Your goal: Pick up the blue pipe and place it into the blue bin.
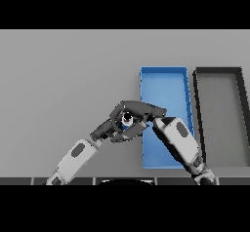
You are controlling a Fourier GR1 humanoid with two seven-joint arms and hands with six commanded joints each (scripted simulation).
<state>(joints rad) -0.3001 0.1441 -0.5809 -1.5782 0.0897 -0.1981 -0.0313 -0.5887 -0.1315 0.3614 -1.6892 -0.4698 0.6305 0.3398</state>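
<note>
a bare test bench, more lab or sorting station than home. a plain grey table [63, 80] fills the view, with no wall, window or furniture in sight. two shallow open bins sit side by side on it, a blue bin [163, 71] and a black bin [218, 70], like the sorting trays of a workshop or lab.

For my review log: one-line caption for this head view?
Both robot hands meet beside the blue bin, left robot hand curled over the blue pipe, right robot hand alongside.
</note>
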